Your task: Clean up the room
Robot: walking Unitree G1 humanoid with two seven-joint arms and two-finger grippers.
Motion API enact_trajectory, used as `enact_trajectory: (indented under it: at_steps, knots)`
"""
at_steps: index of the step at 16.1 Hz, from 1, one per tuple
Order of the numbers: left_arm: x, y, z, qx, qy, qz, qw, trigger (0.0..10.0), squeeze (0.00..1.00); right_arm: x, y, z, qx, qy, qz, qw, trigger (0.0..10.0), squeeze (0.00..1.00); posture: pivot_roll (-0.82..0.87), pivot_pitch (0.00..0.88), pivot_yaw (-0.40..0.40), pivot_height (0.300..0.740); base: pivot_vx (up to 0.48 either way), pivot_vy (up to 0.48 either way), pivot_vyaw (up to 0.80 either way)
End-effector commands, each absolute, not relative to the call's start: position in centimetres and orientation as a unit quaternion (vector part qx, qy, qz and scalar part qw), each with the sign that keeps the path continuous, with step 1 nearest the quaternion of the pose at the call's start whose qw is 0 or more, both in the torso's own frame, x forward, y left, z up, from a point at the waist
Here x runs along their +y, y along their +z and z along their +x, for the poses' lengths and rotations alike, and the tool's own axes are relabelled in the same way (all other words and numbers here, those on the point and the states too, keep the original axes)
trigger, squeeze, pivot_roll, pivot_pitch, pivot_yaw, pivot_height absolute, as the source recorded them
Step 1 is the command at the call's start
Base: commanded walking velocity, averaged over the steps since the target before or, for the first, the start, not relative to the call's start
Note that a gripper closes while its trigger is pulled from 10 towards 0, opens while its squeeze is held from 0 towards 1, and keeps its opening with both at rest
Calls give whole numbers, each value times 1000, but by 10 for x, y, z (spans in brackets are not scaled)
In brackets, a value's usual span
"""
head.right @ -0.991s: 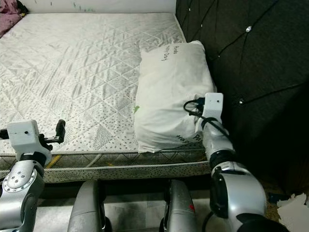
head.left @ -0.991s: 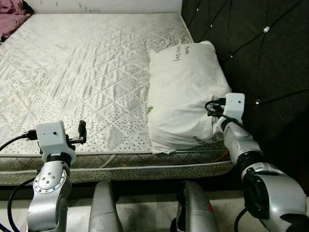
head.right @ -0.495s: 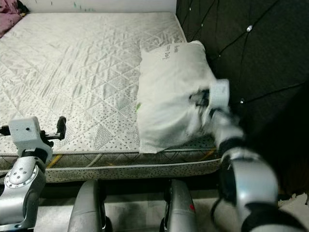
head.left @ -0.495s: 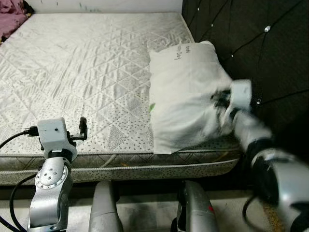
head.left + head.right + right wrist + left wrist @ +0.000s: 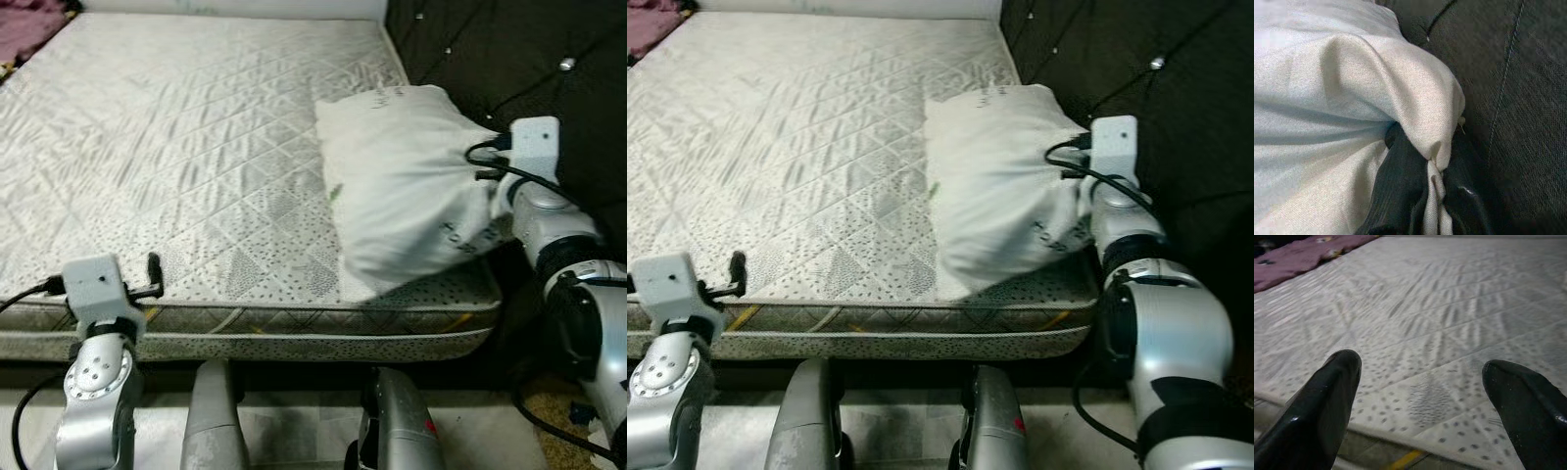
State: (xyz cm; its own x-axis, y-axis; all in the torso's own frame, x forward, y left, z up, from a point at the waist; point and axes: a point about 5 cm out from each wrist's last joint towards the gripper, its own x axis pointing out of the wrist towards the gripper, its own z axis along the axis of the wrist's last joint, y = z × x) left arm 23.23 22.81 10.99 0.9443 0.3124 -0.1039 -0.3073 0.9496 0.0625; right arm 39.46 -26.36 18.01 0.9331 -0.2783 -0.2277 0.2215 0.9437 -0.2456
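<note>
Looking down from the left eye view, a white pillow (image 5: 407, 181) lies on the right side of a bare quilted mattress (image 5: 196, 147), close against the dark tufted headboard (image 5: 509, 49); the right gripper (image 5: 487, 201) is at the middle of the pillow's right edge, where the cloth bunches toward it, while the left gripper (image 5: 152, 277) hovers at the mattress's front edge, well apart from the pillow. A bit of purple fabric (image 5: 29, 24) shows at the far left corner of the bed. From the right eye view the same layout holds — the pillow's near end looks raised off the mattress, with a shadow under it, and its far end rests beside the headboard. Along the left wrist view, the two black fingers (image 5: 1317, 406) stand wide apart with nothing between them, just above the dotted mattress edge, and the purple fabric lies far across the bed. Along the right wrist view, the fingers (image 5: 1400, 186) are closed tight on a pinched fold of the pillow's white cover, right beside the headboard's dark upholstery. Judging from this, the tidy-up is partway — the pillow is gripped but probably not yet settled square at the head of the bed, and the purple fabric seems still to be dealt with.
</note>
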Motion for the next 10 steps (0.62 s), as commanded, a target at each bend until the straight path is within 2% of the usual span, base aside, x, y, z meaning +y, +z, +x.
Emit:
enact_trajectory:
  at_steps: [1,4,5,6,7,10]
  knots:
    - [228,114,232,46,160,27,986,10000,0,-274,198,396,99,-151,-113,977,0,0,120,0,-82,582,0,0,0]
    - [225,115,235,44,154,29,987,10000,0,-270,178,391,125,-137,-120,975,0,0,111,0,-73,582,0,0,0]
    - [224,115,237,42,150,29,987,10000,0,-265,171,391,128,-125,-126,976,10000,176,105,0,-62,582,0,0,0]
    - [222,116,239,40,145,28,988,10000,0,-257,164,391,129,-111,-135,976,10000,176,105,0,-62,582,0,0,0]
    - [220,116,242,39,140,28,989,10000,0,-252,159,390,127,-108,-122,978,10000,1000,101,0,-56,582,0,0,0]
    - [220,117,244,37,138,28,989,10000,0,-247,153,390,132,-108,-126,977,10000,1000,104,0,-56,582,0,0,0]
